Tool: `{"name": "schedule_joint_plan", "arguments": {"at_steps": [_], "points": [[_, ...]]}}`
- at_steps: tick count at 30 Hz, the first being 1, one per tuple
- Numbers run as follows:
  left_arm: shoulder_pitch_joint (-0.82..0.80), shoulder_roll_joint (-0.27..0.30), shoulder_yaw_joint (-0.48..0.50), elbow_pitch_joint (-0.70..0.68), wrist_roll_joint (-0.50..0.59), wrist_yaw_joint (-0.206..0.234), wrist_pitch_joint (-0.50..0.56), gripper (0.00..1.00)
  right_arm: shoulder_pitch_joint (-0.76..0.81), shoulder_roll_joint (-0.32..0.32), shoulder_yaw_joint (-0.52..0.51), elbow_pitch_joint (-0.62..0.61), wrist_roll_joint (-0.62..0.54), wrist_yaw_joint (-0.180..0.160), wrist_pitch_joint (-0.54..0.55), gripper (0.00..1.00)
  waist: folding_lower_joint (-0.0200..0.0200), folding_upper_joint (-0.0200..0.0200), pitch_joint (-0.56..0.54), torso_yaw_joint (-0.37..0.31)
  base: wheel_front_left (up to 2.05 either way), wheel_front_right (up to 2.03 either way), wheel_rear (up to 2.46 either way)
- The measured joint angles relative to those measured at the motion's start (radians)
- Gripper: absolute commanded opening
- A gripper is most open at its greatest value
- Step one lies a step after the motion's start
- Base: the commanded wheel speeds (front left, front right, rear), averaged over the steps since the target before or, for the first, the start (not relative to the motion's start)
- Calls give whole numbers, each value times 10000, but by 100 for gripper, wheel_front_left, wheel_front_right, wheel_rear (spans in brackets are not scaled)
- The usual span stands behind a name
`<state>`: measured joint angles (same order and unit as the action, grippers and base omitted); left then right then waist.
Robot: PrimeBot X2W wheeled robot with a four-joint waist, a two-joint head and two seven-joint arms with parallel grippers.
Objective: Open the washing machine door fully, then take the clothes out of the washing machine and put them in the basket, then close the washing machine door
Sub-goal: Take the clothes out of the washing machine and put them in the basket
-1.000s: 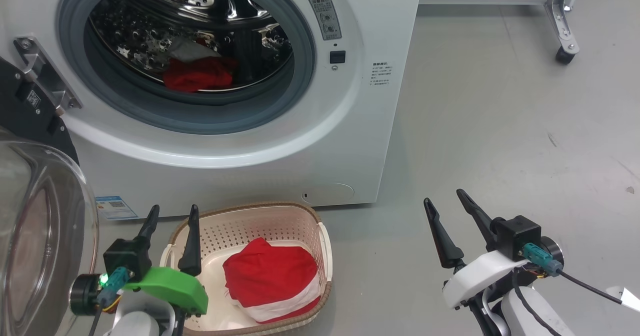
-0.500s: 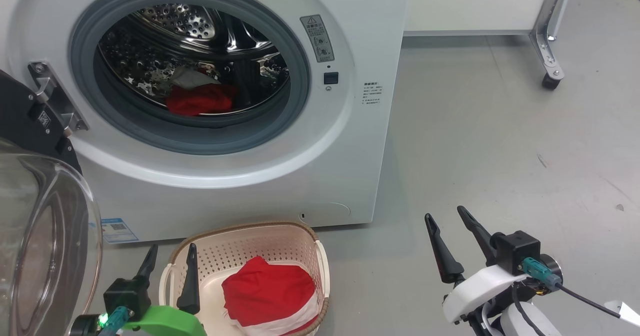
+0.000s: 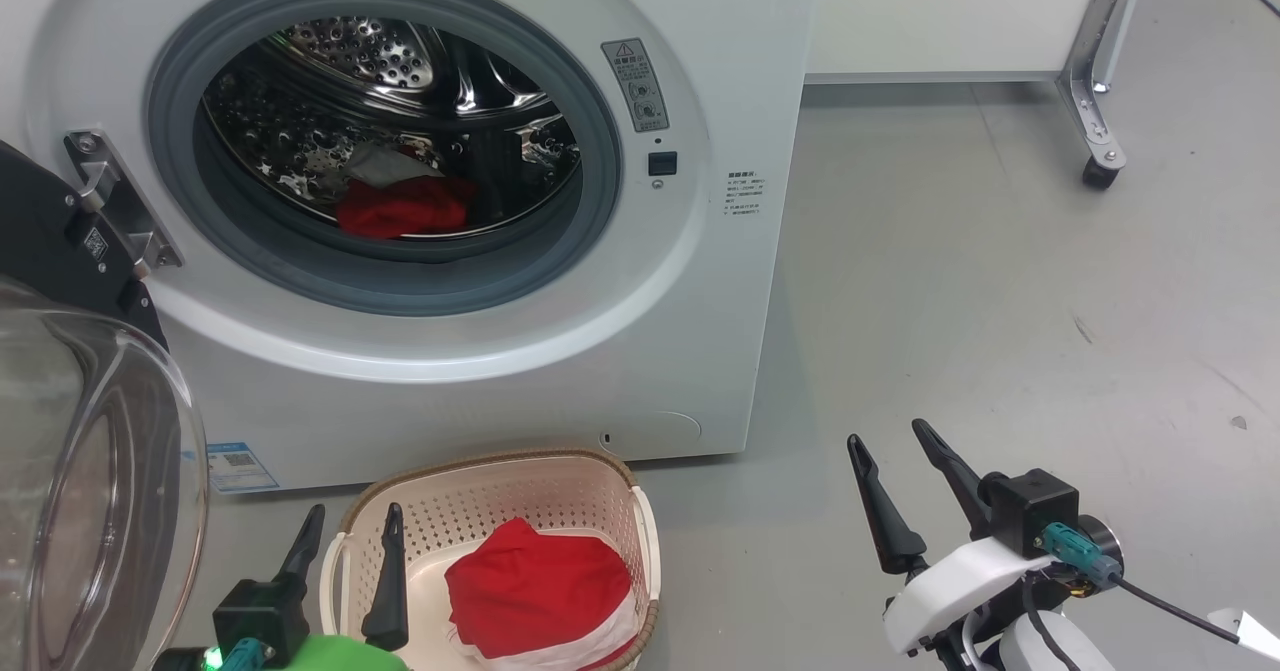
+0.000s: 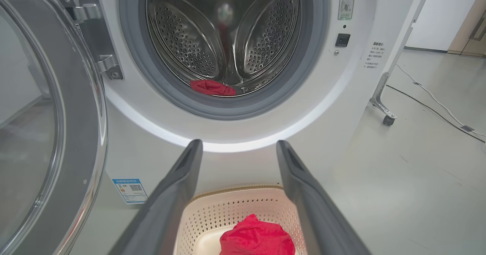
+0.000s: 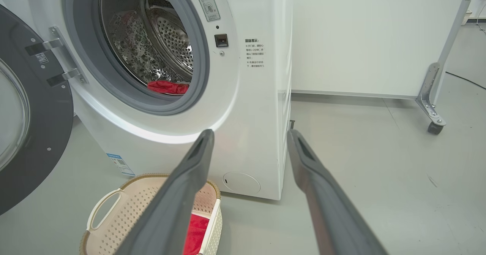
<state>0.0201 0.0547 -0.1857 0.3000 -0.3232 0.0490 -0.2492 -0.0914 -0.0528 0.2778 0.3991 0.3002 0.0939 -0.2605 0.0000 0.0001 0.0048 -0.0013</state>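
Both arms had the same long dark tapered fingers (image 3: 385,591), kinda matte grey up close. The left gripper (image 3: 355,526) had a bright green shell (image 3: 345,654), a black block (image 3: 262,616) and a tiny green light (image 3: 212,658). The right gripper (image 3: 886,433) had a white shell (image 3: 945,586), a black cube (image 3: 1035,511), a teal plug (image 3: 1070,546) and a thin black cable (image 3: 1170,603).

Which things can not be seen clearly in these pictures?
Head view: basket and red garment inside, cut by bottom edge.
Head view: washing machine door, cut by left edge.
Right wrist view: clothes in drum, lower part behind rubber ring.
Head view: text sticker, too small to read.
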Motion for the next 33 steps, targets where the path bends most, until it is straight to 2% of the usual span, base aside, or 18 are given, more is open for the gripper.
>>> {"name": "schedule_joint_plan", "arguments": {"at_steps": [23,33], "points": [[212,153,-107,-704,169,163,209,100,6,2,50,-94,-2,-15,0,100,0,0,156,-8,0,0,0],[-301,171,-297,-746,255,157,619,100,-65,4,73,-359,-123,-15,0,100,0,0,681,-10,0,0,0]]}}
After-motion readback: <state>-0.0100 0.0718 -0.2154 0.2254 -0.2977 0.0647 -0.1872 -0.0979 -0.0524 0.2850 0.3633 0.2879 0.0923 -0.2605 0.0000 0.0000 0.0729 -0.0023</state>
